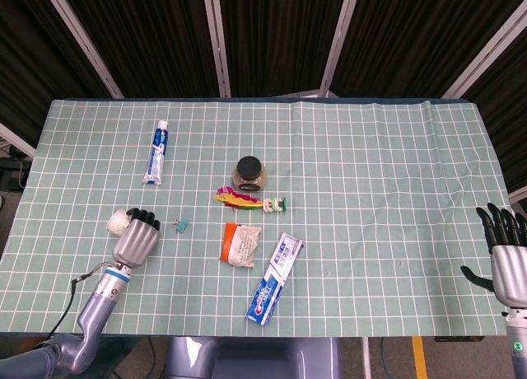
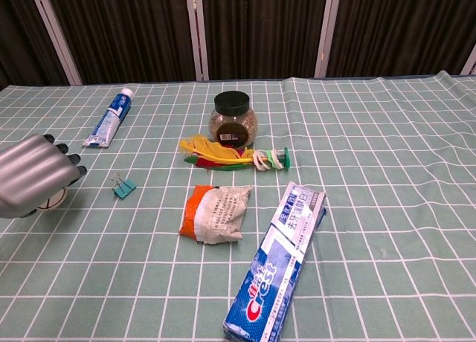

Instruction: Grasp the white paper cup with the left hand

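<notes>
The white paper cup (image 1: 118,222) lies on its side near the table's left front. In the head view my left hand (image 1: 137,240) sits right beside it with its fingers curled down around the cup's body. In the chest view the left hand (image 2: 31,181) covers most of the cup (image 2: 53,201), and only a small piece of its rim shows below the fingers. My right hand (image 1: 508,259) hangs off the table's right front corner, fingers spread, holding nothing.
A small teal binder clip (image 1: 180,226) lies just right of the left hand. Further right are an orange and white packet (image 1: 239,243), a Crest toothpaste box (image 1: 275,278), a colourful feather toy (image 1: 247,201) and a dark-lidded jar (image 1: 249,172). A toothpaste tube (image 1: 156,152) lies behind.
</notes>
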Motion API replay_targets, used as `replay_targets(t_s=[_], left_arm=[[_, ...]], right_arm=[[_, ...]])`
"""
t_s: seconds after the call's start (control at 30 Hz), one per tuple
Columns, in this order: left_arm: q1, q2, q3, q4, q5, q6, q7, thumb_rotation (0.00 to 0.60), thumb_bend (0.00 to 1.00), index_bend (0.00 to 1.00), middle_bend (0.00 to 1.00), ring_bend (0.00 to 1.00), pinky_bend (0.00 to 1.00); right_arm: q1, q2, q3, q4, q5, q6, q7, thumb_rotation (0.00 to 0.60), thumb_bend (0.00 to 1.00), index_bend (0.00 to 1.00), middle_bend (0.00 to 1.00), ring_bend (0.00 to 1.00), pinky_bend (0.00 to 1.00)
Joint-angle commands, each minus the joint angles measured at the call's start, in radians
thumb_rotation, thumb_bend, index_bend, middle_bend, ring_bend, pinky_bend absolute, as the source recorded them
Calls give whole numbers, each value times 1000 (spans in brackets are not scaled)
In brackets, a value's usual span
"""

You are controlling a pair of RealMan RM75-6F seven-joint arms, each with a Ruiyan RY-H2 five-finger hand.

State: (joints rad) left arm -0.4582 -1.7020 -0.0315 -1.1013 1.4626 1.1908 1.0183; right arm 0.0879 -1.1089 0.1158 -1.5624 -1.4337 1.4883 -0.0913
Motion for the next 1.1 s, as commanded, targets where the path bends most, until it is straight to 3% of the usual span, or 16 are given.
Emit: replay_targets(t_s=[0.03, 0.23, 0.33, 0.43, 0.5, 0.63, 0.87, 1.1], left_arm=[[2, 10, -5, -5, 0, 11, -17, 600, 166, 524, 405, 396, 438], [2, 80, -42, -88, 4, 56, -196, 600, 181, 527, 407, 403, 457], [-4, 132, -95, -189, -32, 40, -451, 600, 181, 526, 365, 400, 457], [-15, 179, -162, -265, -74, -1, -830, 600, 182, 527, 344, 401, 458], [-15, 214, -231, -316, -125, -39, -1165, 600, 182, 527, 347, 402, 457], [-14, 242, -274, -306, -136, -56, -1449, 600, 182, 532, 353, 402, 457], [-44, 211, -268, -265, -195, -165, -1595, 600, 181, 540, 360, 404, 457], [-69, 147, -239, -181, -206, -232, -1651, 600, 181, 541, 360, 405, 458]], right_arm=[[0, 0, 0, -1, -1, 0, -1, 600, 0, 0, 0, 0, 0], [-1, -1, -2, -3, -3, 3, -6, 600, 0, 0, 0, 0, 0], [-1, -1, -2, -5, -3, 4, -7, 600, 0, 0, 0, 0, 0], [-1, -2, -3, -6, -4, 4, -7, 600, 0, 0, 0, 0, 0], [-1, -1, -2, -7, -3, 4, -8, 600, 0, 0, 0, 0, 0], [0, -2, -1, -5, 1, 0, -9, 600, 0, 0, 0, 0, 0], [5, -6, -1, -1, 5, -10, -12, 600, 0, 0, 0, 0, 0], [4, -5, 0, 3, 12, -11, -10, 600, 0, 0, 0, 0, 0]])
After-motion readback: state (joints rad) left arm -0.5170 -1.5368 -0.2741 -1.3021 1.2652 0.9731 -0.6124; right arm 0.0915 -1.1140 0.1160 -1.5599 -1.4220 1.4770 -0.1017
